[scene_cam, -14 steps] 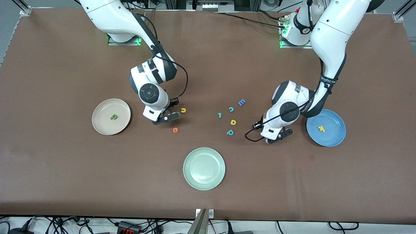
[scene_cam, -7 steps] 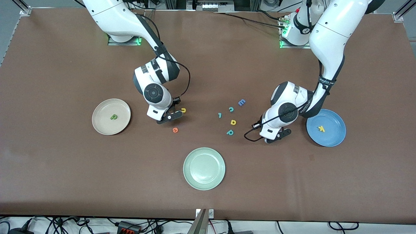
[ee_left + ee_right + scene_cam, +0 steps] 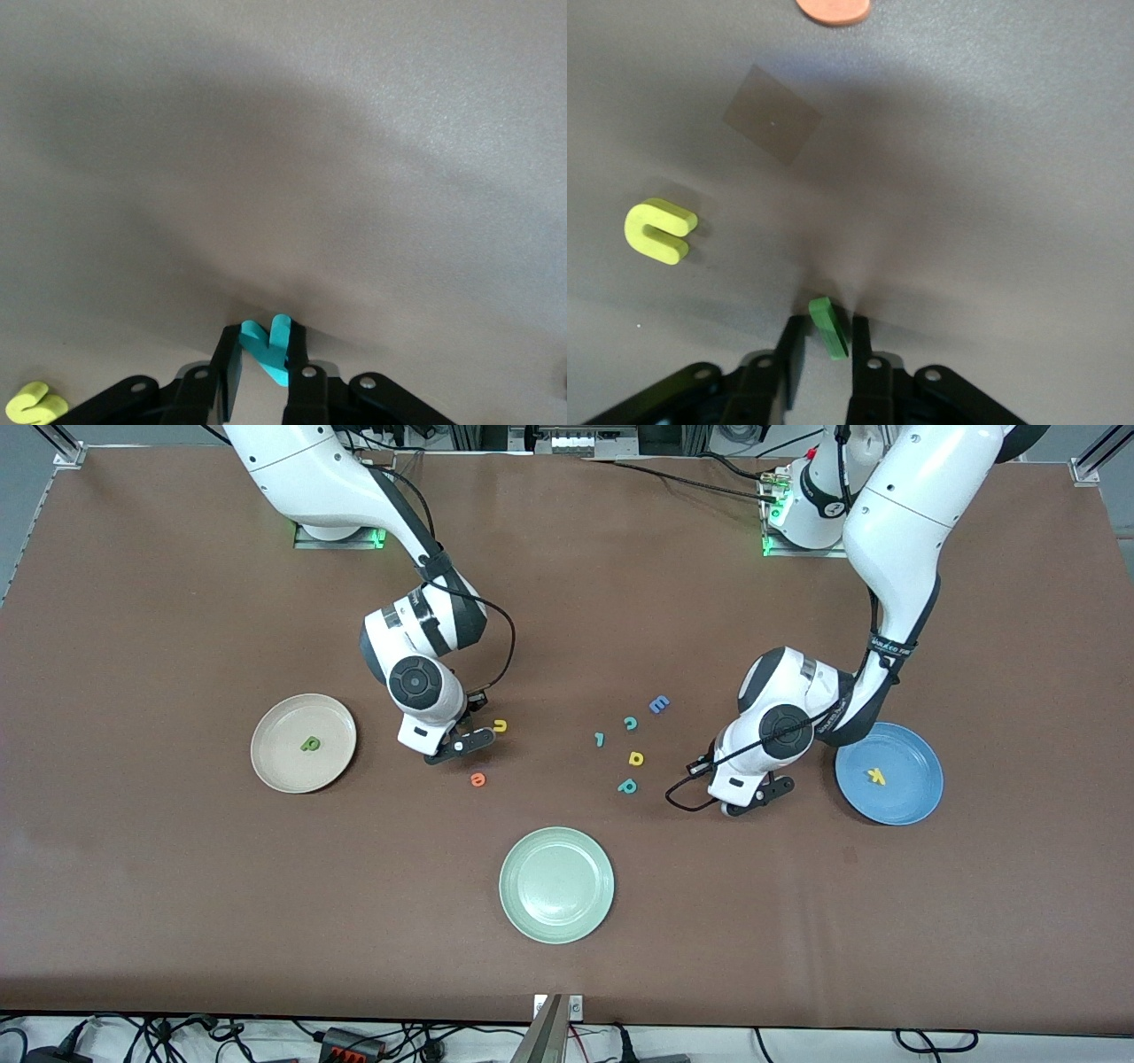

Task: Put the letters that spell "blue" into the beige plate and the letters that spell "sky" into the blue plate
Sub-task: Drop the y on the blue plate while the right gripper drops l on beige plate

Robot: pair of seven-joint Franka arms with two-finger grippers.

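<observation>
Fingers of my left gripper [image 3: 262,376] pinch the teal y [image 3: 266,347] for the blue plate [image 3: 912,802]. My right gripper [image 3: 819,354] brackets the green l [image 3: 828,328], meant for the beige plate [image 3: 275,766]; grip unconfirmed.

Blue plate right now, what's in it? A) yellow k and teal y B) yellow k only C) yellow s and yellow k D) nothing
B: the front view shows just the yellow k lying in the blue plate; the teal y sits between the left gripper fingers down at the table, and the yellow s lies on the mat beside it.
</observation>
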